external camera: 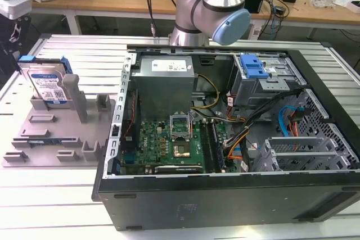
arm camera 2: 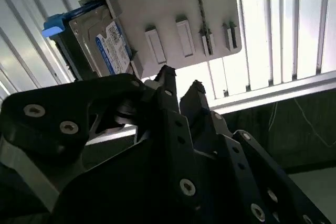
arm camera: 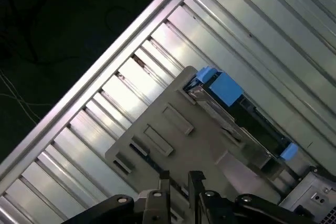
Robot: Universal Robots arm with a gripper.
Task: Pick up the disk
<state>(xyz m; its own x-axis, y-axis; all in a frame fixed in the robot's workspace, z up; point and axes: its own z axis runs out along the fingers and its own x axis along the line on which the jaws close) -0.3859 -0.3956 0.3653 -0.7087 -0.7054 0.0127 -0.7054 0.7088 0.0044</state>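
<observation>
The disk, silver with a white-and-blue label and blue side rails, stands upright on edge in a slot at the back of the grey fixture plate, on the exterior view's left. In both wrist views I look down on it from well above: the labelled face of the disk shows in one, its narrow top edge in the other. My gripper hangs high over the plate, off to the side of the disk. Its fingers are a small gap apart with nothing between them.
An open computer case lies on the slatted metal table right beside the plate, with a blue drive-bay bracket inside. Upright posts rise from the plate near the disk. The table's edge runs close along the plate's left side.
</observation>
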